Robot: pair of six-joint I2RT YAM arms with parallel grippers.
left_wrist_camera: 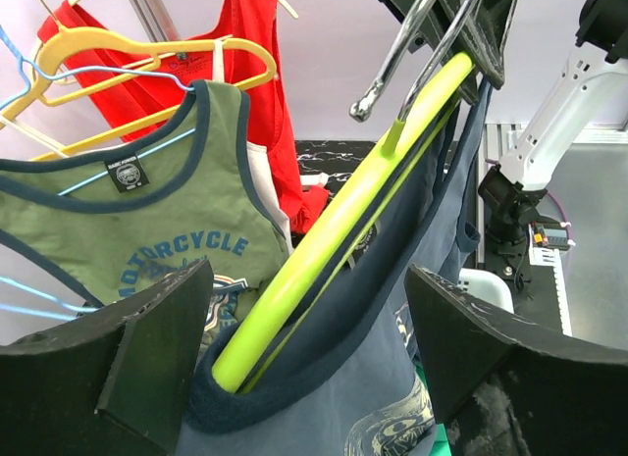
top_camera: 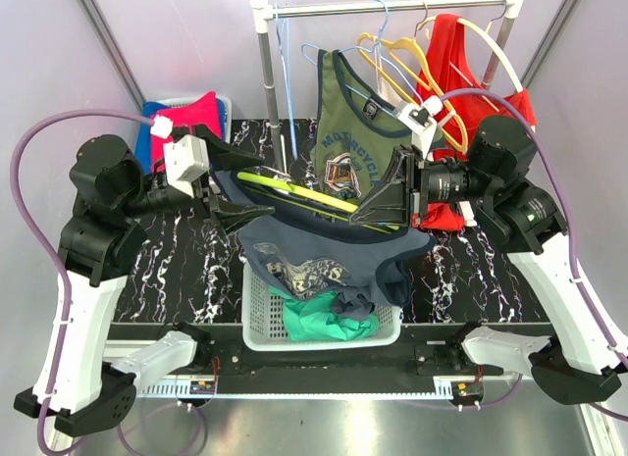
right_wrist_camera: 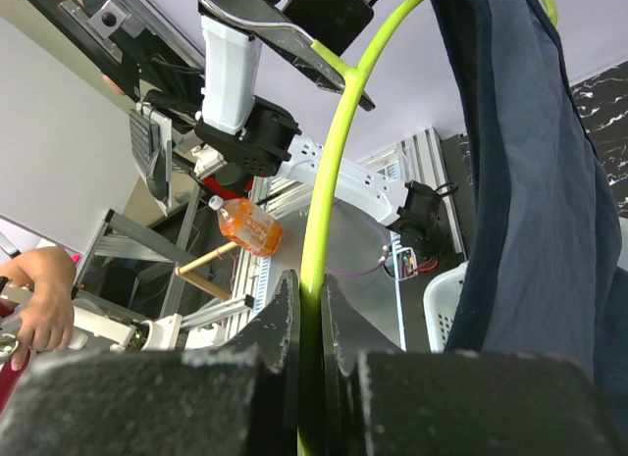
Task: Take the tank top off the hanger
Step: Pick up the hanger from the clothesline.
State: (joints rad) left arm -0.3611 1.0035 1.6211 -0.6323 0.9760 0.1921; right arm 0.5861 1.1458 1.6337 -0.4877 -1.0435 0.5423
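The navy tank top (top_camera: 329,248) is draped on the yellow-green hanger (top_camera: 294,191), above the laundry basket (top_camera: 257,314). The hanger is clamped in the closed jaws of the right gripper (right_wrist_camera: 310,291). The left gripper (left_wrist_camera: 309,279) is placed with jaws open astride the hanger's free end. The hanger's end itself should be pinched, then held when the right gripper lets go. The hanger's long axis runs from gripper to gripper.

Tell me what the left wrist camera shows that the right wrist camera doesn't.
Only the left wrist view: the green tank top and red tank top hanging behind, and the left gripper open. Only the right wrist view: the right gripper shut on the lime hanger, an orange bottle and a person's hand. Both: the lime hanger, the navy tank top draped on it, and the white basket.
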